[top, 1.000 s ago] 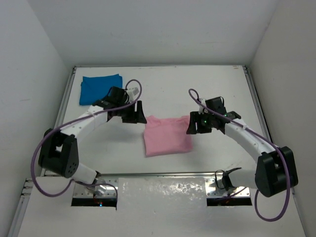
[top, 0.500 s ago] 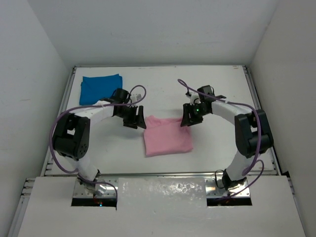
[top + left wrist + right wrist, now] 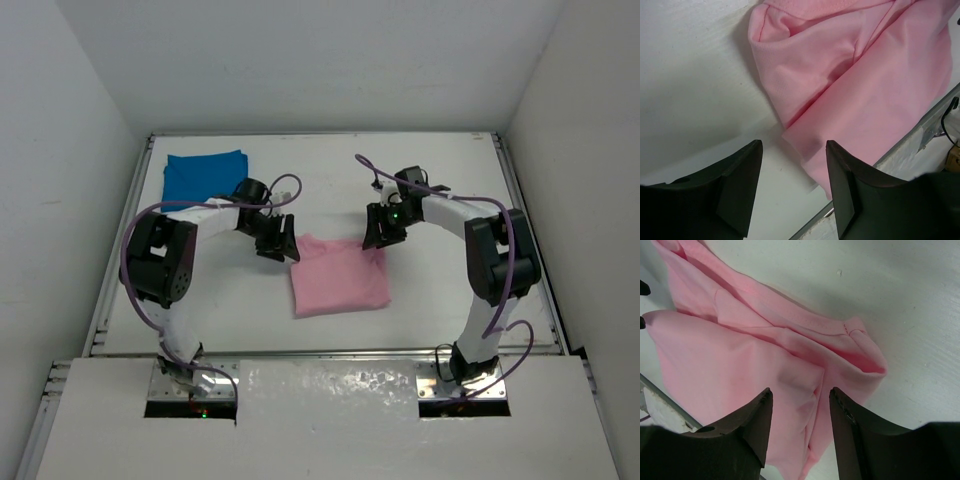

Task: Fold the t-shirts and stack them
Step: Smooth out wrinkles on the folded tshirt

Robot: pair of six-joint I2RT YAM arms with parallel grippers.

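The light pink t-shirt lies folded into a rough rectangle at the table's middle. The bright blue t-shirt lies folded at the far left. My left gripper is open and empty, hovering at the pink shirt's far left corner; its wrist view shows the pink cloth ahead of the jaws. My right gripper is open and empty over the shirt's far right corner; its wrist view shows the rumpled pink folds between and under the jaws.
White walls enclose the table on three sides. A metal rail runs along the near edge, with the arm bases on its near side. Purple cables loop off both wrists.
Both arms' elbows have swung forward and inward while the grippers stayed at the pink shirt's far corners. The right gripper shifted slightly left and farther. The shirts have not moved.
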